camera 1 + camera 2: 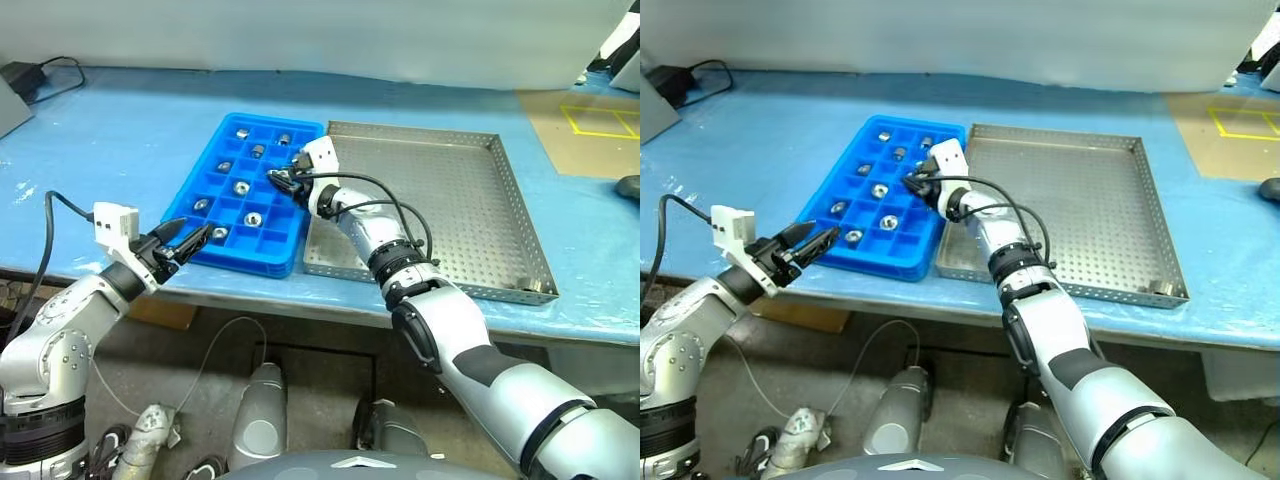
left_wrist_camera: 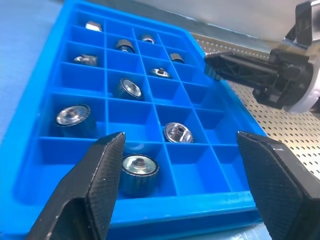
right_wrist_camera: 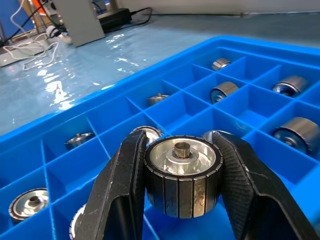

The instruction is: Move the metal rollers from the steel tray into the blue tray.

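Your right gripper (image 3: 181,200) clamps a metal roller (image 3: 182,172) above the blue tray (image 1: 205,165); left gripper (image 2: 185,180), at seven o'clock, gapes.

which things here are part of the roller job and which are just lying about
Part of the job:
- blue tray, rollers in several compartments
- steel tray
- roller gripped in the right end effector
- left end effector, open, at the blue tray's near edge

Lying about:
- black adapter and cable
- yellow floor tape
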Tool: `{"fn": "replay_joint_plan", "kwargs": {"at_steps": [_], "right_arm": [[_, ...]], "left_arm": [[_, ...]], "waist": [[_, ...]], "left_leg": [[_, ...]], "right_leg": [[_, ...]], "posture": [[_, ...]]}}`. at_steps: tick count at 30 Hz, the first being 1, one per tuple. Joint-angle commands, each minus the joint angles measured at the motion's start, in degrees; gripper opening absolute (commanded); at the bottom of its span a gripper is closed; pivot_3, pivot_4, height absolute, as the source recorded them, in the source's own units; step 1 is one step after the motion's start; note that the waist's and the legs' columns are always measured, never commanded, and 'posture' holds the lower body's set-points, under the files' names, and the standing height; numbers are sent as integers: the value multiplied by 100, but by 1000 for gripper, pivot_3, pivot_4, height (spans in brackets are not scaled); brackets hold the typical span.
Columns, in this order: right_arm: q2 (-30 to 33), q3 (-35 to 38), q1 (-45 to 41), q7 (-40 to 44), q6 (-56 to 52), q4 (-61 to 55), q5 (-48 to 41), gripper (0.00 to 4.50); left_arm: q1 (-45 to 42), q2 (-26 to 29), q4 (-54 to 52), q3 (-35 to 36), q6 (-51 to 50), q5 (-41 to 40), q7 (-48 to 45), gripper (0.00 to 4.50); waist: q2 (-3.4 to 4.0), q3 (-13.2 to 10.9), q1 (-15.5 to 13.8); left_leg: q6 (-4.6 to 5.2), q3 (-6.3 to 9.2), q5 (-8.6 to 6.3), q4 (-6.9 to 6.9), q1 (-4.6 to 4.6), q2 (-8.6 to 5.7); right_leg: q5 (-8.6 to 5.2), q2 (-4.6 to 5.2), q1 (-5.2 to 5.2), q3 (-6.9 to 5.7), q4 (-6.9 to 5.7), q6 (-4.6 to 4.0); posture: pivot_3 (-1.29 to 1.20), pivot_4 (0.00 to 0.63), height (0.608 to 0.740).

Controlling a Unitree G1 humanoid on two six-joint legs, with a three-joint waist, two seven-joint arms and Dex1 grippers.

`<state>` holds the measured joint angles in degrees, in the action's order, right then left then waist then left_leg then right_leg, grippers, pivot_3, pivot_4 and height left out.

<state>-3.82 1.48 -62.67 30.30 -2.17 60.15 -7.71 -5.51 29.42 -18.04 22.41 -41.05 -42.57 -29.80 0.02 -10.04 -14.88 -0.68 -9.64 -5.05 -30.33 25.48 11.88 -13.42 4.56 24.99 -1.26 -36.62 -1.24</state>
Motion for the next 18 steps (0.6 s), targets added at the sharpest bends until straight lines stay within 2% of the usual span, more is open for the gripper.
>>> {"fn": "replay_joint_plan", "kwargs": {"at_steps": [1, 9, 11, 14, 18], "right_arm": [[-62, -48, -87, 88, 180, -101, 64, 1643], [-32, 36, -68, -143, 321, 88, 123, 1643], [-32, 61, -70, -169, 346, 148, 104, 2392], [-42, 82, -103, -105, 246, 195, 70, 3286], [35, 112, -91, -117, 205, 123, 59, 3286]], "left_arm": [[-126, 88, -41, -18, 111, -11, -77, 3749], [-177, 153, 57, -39, 121, 3, -145, 3749], [-179, 151, 51, -43, 113, -2, -149, 3749], [-200, 169, 78, -46, 104, -5, -174, 3749], [-285, 195, 190, -96, 113, 16, -236, 3749]], "waist": [[0, 0, 23], [0, 0, 132], [0, 0, 133], [0, 0, 140], [0, 0, 145]], "left_leg": [[-1, 0, 1, -2, 6, 0], [-7, 0, 5, -12, 18, 7], [-7, 0, 5, -12, 17, 8], [-7, 1, 5, -12, 13, 8], [-7, 1, 5, -12, 13, 9]], "right_leg": [[3, -3, 5, 0, 0, -5], [7, -14, 11, -2, 0, -16], [7, -14, 11, -2, -1, -16], [7, -14, 9, -2, -6, -15], [7, -14, 9, -2, -7, -15]], "posture": [[446, 150, 740], [438, 150, 740], [438, 150, 740], [426, 150, 740], [393, 150, 740]]}}
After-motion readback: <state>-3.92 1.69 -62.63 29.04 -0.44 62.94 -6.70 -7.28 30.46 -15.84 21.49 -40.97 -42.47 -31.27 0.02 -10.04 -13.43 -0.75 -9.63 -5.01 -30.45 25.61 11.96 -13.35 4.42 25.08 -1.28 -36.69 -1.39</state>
